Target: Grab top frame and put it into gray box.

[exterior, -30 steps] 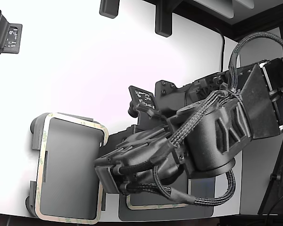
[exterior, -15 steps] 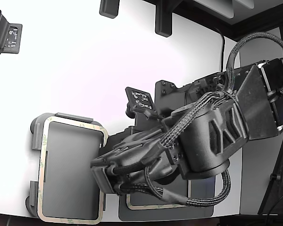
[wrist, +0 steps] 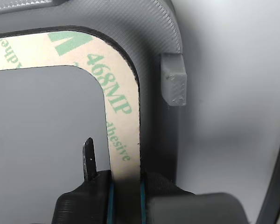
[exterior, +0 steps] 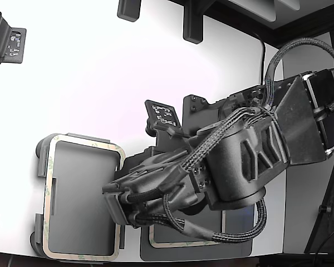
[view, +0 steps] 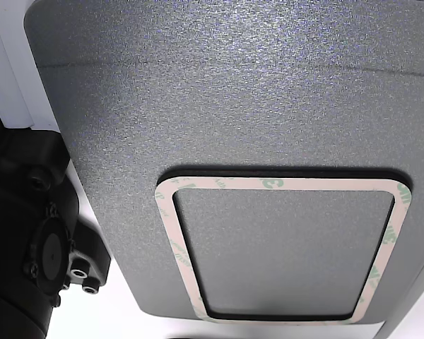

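The gripper (wrist: 125,179) clamps the top frame (wrist: 115,100) over the gray box (exterior: 80,206) at the exterior view's lower left, second frame (view: 283,251) on the mat (view: 233,92)

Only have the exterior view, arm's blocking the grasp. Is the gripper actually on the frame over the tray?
Observer: Yes. In the wrist view the gripper is closed on one side strip of the top frame.
Operator: Frame inside the tray walls?
Observer: At the corner the wrist view shows, yes: it sits within the gray box rim, with the edge tab outside it.
Operator: Other frame, under the arm?
Observer: The other view shows the second frame whole, flat on the dark mat.
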You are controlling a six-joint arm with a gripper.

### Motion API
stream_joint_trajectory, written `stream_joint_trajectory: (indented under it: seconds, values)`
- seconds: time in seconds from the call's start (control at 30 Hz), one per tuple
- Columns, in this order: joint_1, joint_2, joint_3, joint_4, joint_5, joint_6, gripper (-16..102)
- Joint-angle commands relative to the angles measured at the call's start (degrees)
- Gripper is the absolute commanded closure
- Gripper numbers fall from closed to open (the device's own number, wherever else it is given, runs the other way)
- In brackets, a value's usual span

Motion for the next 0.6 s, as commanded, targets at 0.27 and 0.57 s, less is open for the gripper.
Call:
stream_joint_trajectory:
  seconds: [0.27, 0.57]
  values:
    - [-0.9, 0.7, -0.9, 0.5, -0.4, -0.3, 98]
    - [-0.9, 1.0, 0.1, 0.5, -0.5, -0.2, 98]
